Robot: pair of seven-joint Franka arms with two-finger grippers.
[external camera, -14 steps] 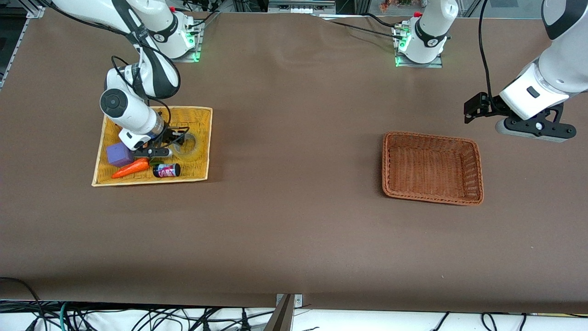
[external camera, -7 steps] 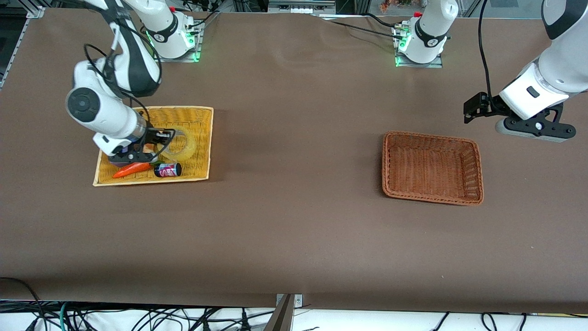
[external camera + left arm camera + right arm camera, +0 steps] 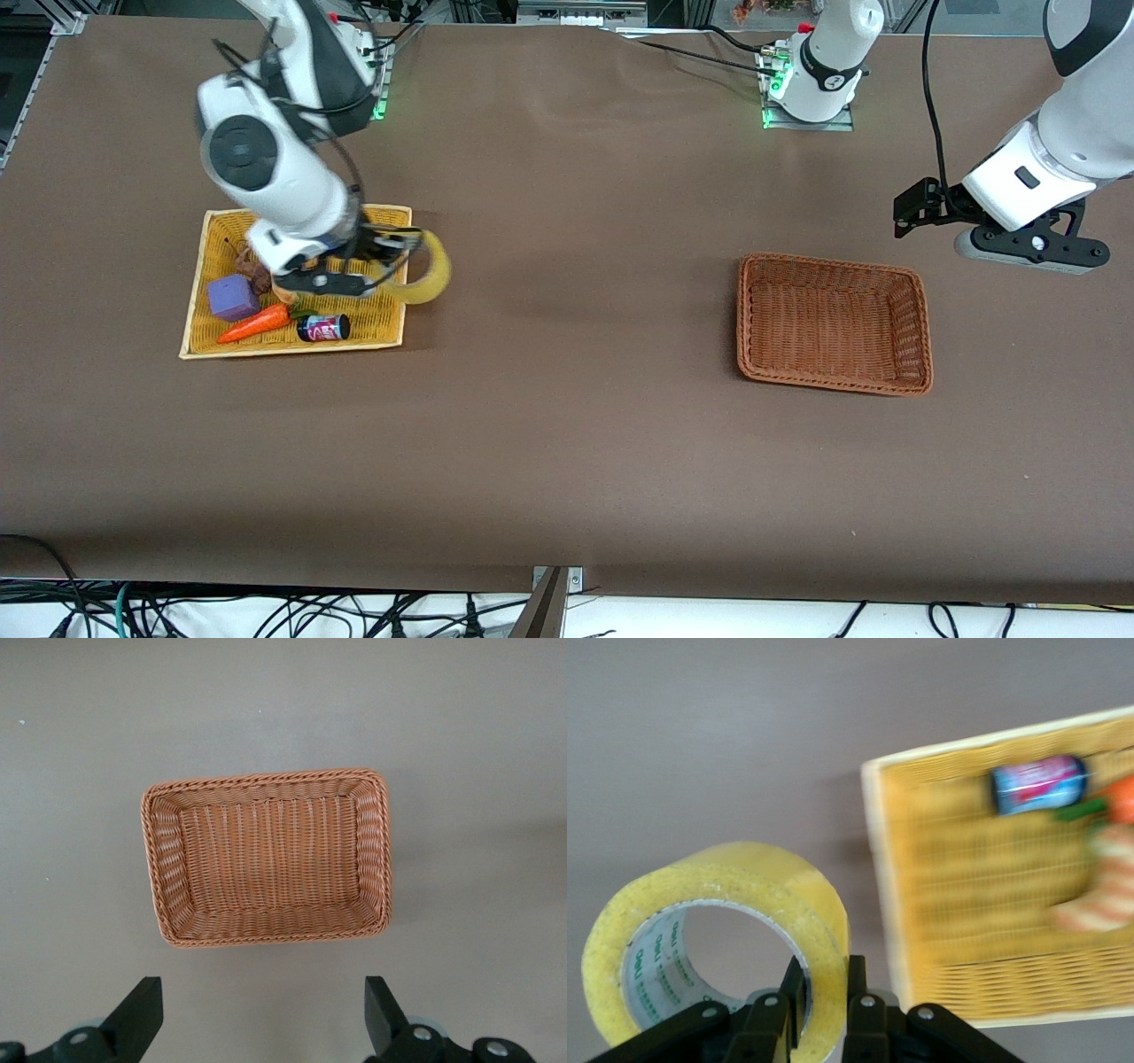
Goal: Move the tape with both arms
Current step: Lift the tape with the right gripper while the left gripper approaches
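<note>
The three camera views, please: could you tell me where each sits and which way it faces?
Front view: high across the table, facing both arms' bases; shows the yellow tray and both arms.
Left wrist view: on the left arm, looking down at the brown basket; left gripper open.
Right wrist view: on the right arm; right gripper grips the tape beside the tray.
Shared: the front view also shows basket and tape.

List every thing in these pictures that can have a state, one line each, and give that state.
tape: lifted, pinched through its wall, over the yellow tray's edge.
right claw: shut on the tape.
left claw: open, holding nothing, waiting above the table by the brown basket.
brown basket: empty, flat on the table.
yellow tray: holds a can, a carrot and a purple cube.
can: lying on its side.
</note>
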